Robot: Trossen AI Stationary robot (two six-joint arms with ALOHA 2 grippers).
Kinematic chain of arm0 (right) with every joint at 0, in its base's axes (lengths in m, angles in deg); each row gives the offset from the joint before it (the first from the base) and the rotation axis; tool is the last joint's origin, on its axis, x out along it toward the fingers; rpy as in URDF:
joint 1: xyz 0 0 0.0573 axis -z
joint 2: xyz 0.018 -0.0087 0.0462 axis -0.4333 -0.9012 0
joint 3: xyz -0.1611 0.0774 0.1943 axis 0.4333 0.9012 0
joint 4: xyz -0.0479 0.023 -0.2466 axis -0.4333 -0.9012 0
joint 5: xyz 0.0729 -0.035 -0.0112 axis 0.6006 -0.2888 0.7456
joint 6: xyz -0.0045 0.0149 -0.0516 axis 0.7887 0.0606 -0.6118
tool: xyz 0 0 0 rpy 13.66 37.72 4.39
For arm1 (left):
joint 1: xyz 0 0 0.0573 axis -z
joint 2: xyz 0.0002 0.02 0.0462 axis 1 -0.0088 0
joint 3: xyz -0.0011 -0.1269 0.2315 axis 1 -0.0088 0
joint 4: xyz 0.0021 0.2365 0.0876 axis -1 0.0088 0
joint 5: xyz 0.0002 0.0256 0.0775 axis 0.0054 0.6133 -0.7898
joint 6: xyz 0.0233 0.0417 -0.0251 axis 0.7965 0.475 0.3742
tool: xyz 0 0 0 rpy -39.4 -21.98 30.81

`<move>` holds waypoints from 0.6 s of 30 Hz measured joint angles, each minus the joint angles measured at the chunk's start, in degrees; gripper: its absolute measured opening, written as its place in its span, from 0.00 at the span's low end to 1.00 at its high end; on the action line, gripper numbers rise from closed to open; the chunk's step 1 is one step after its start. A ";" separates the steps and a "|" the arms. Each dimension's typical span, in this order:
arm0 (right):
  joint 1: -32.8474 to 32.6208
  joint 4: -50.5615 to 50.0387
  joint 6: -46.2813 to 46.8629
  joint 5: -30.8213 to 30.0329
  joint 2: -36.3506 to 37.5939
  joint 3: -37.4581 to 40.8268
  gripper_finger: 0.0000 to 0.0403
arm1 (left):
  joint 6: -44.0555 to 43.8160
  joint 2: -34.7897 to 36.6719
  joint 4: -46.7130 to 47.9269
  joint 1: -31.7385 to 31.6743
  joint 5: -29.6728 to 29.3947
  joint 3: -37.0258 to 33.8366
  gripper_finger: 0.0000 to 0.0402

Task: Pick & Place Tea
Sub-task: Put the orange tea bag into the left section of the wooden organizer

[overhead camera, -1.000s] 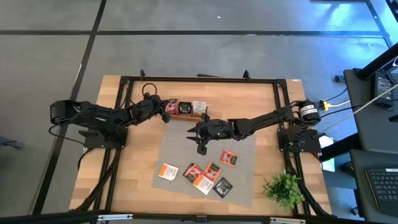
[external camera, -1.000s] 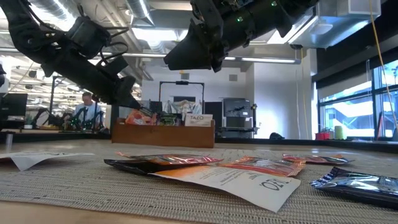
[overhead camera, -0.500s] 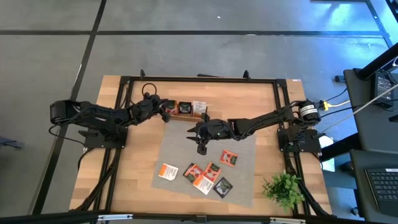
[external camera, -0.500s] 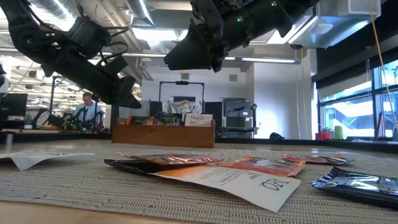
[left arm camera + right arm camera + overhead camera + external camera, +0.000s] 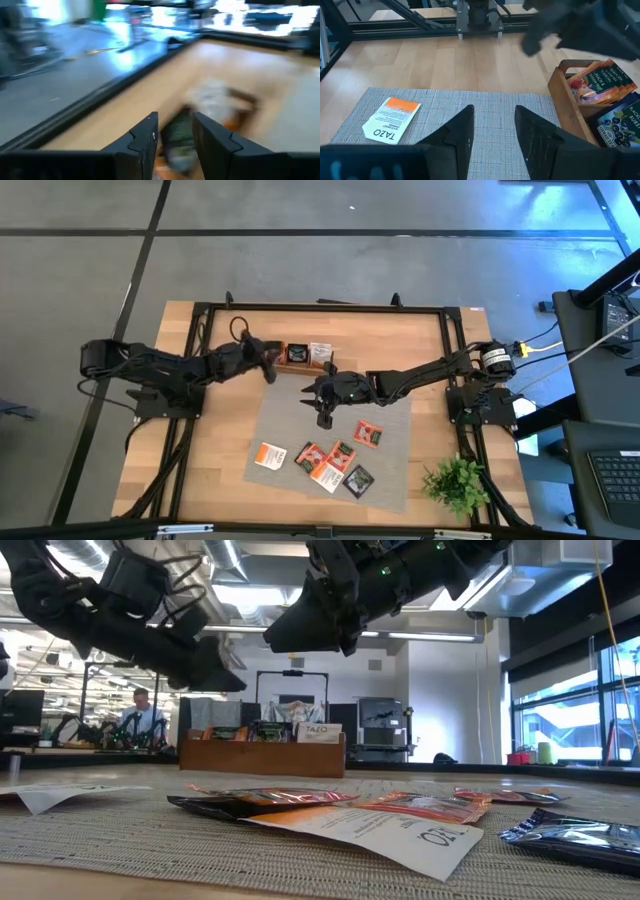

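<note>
the tea is small flat square sachets: orange ones, white ones with orange print and the word tazo, and dark grey-black ones. on the grey mat (image 5: 335, 442), seen from above, six lie loose: a white-and-orange sachet (image 5: 268, 455) at the left edge, an orange sachet (image 5: 368, 434) alone to the right, and a cluster of four (image 5: 333, 465) between them, touching or overlapping, with a dark sachet (image 5: 359, 480) at its right end. more sachets stand on edge in the wooden tray (image 5: 305, 356) behind the mat; the right wrist view shows a row of orange packets (image 5: 600, 82) in one compartment and dark blue-printed ones (image 5: 620, 125) in the next. their count in the tray cannot be told.

the left gripper (image 5: 268, 358) hangs just beside the tray's left end, its fingers (image 5: 145, 142) spread apart and holding nothing. the right gripper (image 5: 323, 418) hovers over the mat's upper part, its fingers (image 5: 460, 132) apart and empty, above bare mat. a plant (image 5: 457, 483) stands at the table's right front corner.
</note>
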 joint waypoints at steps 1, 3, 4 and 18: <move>0.00 0.00 0.02 0.00 0.00 0.00 0.36 | 0.00 0.00 -0.03 0.80 2.27 0.27 0.29; -0.01 0.00 0.02 0.00 0.00 0.00 0.36 | 0.00 0.00 0.00 2.56 7.53 0.76 0.29; 0.00 0.00 0.02 0.00 0.00 0.00 0.36 | 0.00 0.00 0.01 3.49 10.58 0.98 0.29; 0.00 0.32 0.22 0.00 -0.02 0.00 0.36 | 1.65 -0.04 14.88 26.11 24.37 10.35 0.28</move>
